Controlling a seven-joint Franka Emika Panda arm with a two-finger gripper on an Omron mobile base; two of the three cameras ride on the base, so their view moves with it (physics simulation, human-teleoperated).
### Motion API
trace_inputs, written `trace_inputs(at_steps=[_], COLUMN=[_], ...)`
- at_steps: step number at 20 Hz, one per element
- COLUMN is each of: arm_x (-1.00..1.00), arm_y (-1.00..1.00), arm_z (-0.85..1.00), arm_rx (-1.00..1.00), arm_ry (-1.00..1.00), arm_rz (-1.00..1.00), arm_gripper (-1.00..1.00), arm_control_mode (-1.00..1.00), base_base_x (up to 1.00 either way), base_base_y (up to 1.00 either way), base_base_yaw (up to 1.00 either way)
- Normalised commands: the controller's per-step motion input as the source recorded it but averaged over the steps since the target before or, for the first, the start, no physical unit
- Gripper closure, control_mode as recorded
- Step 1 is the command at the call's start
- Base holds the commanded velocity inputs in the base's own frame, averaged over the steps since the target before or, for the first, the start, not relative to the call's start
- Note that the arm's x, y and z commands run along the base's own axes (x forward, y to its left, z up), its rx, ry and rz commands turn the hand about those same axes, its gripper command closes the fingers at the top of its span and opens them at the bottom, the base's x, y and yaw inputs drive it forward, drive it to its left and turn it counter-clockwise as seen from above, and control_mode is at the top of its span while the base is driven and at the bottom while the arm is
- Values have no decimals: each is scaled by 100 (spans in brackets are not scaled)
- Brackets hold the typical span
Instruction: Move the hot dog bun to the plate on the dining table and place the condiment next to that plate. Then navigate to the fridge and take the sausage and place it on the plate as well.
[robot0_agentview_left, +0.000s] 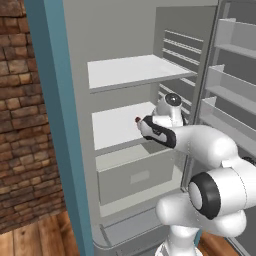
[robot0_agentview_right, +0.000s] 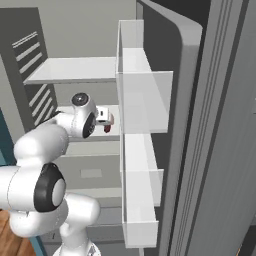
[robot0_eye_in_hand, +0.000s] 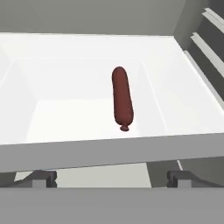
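From the base cameras I am getting very little of the sausage (robot0_agentview_left: 137, 120): in the left base view only a small red tip is peeking out past the wrist, and in the right base view a similar dark red sliver is showing just beside the hand, the rest blocked by the arm's own white body. The gripper (robot0_eye_in_hand: 112, 178) itself is hard to read from either base camera, since the forearm is covering the fingers (robot0_eye_in_hand: 43, 178). Through the hand view I am seeing them as two dark tips standing wide apart at the bottom, with nothing between them, so the claw is open and empty. The fridge (robot0_agentview_left: 70, 75) is standing open in front of me, and its right door with pale bins is running out of the picture on the right. The sausage is lying flat on the white middle shelf (robot0_eye_in_hand: 65, 118), well apart from the shelf's side walls, behind the shelf's front lip. In the hand view its long axis is running almost straight away from the hand, one knotted end pointing toward the fingers and the far end leaning very slightly left.
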Motion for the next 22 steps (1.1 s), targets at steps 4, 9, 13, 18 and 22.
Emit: trace_inputs(at_steps=[4,9,13,18,22], arm_x=[19,27,34,39,41], arm_y=[0,0,0,0,0], arm_z=[-35,-25,-17,-19,-25], arm_rx=[0,0,0,0,0], arm_ry=[0,0,0,0,0], arm_rz=[0,0,0,0,0], arm_gripper=[-100,-100,-100,-100,-100], arm_control_mode=[-100,-100,-100,-100,-100], base_base_x=[0,0,0,0,0], base_base_y=[0,0,0,0,0], base_base_yaw=[0,0,0,0,0])
